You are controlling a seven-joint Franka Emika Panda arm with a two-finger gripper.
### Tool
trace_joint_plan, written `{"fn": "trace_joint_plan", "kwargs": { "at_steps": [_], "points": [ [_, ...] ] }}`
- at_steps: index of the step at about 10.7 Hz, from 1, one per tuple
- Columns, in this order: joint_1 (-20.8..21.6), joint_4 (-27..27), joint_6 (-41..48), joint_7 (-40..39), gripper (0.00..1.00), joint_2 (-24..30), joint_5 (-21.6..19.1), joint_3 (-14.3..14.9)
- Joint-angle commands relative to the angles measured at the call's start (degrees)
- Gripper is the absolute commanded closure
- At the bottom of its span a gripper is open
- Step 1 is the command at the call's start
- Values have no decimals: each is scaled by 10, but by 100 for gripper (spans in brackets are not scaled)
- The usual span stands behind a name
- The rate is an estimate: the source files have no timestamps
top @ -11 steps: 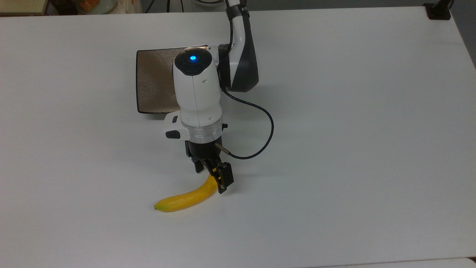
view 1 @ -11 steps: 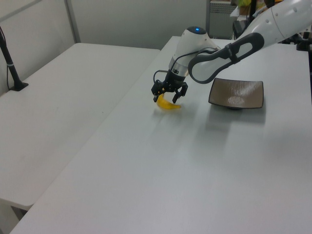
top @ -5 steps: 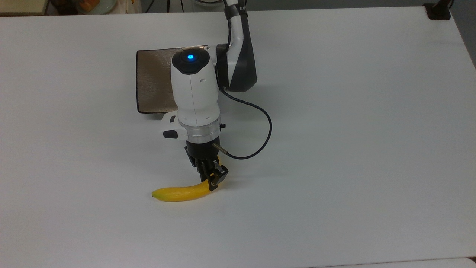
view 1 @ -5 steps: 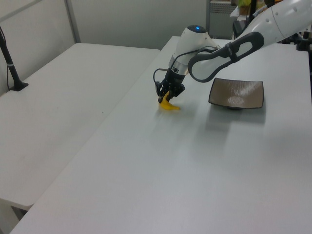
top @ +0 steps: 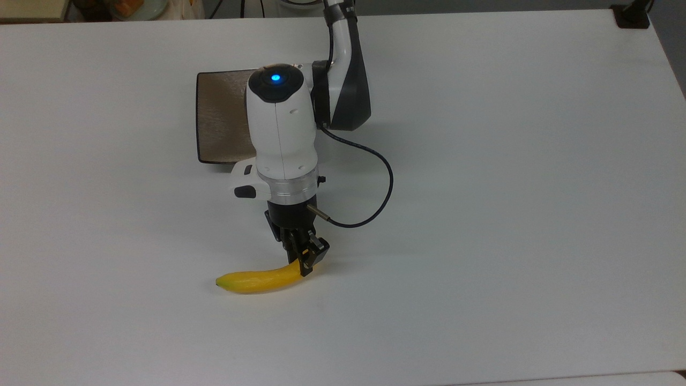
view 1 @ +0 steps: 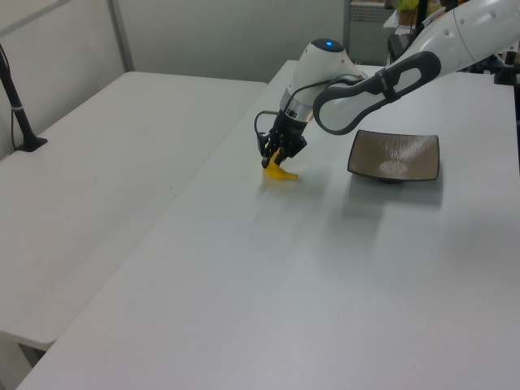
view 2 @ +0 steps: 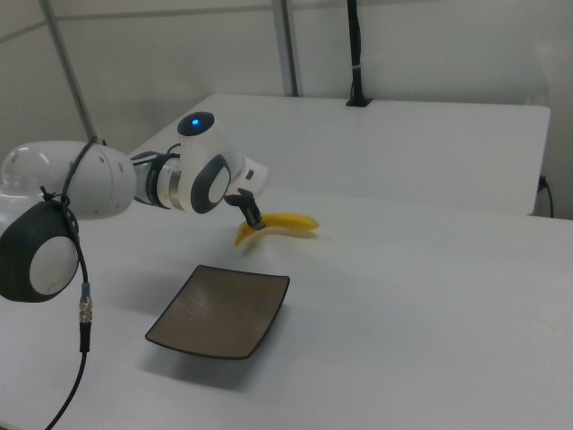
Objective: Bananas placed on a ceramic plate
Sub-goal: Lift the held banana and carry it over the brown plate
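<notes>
The yellow banana (top: 257,280) lies across the white table (top: 509,161), its free tip pointing to the top view's left. My gripper (top: 303,261) is shut on its right, stem end. The banana (view 1: 283,172) in the left view tilts up toward the gripper (view 1: 277,154); whether its low end still touches the table I cannot tell. The right view has the banana (view 2: 285,224) just beyond the gripper (view 2: 253,218). The square brown ceramic plate (top: 220,118) sits behind the arm, partly hidden by the wrist; it is bare in the left view (view 1: 396,154) and the right view (view 2: 219,309).
A black cable (top: 386,187) loops from the wrist to the top view's right. A black clamp base (top: 632,16) stands at the table's far right corner. A second white table (view 1: 106,162) adjoins on the left view's left, with a black post (view 1: 20,122).
The gripper, open around the banana's stem end a second ago, has shut on it. The banana has swung flatter, its free tip shifting toward the top view's left. The wrist rose slightly.
</notes>
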State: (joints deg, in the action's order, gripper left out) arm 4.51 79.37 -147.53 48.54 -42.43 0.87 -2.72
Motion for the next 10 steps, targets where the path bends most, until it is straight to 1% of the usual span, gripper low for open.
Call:
{"fn": "trace_joint_plan", "kwargs": {
  "at_steps": [1,2,4,5,8,10],
  "points": [
    [-6,24,14,-13,81,46,19,-8],
    [-6,33,29,-29,81,65,19,-8],
    [-10,54,107,-83,81,112,11,-8],
    [-14,81,148,-121,81,144,6,-7],
    [-23,155,172,-185,81,216,7,-7],
    [-35,198,219,-245,81,265,6,-7]
  ]
}}
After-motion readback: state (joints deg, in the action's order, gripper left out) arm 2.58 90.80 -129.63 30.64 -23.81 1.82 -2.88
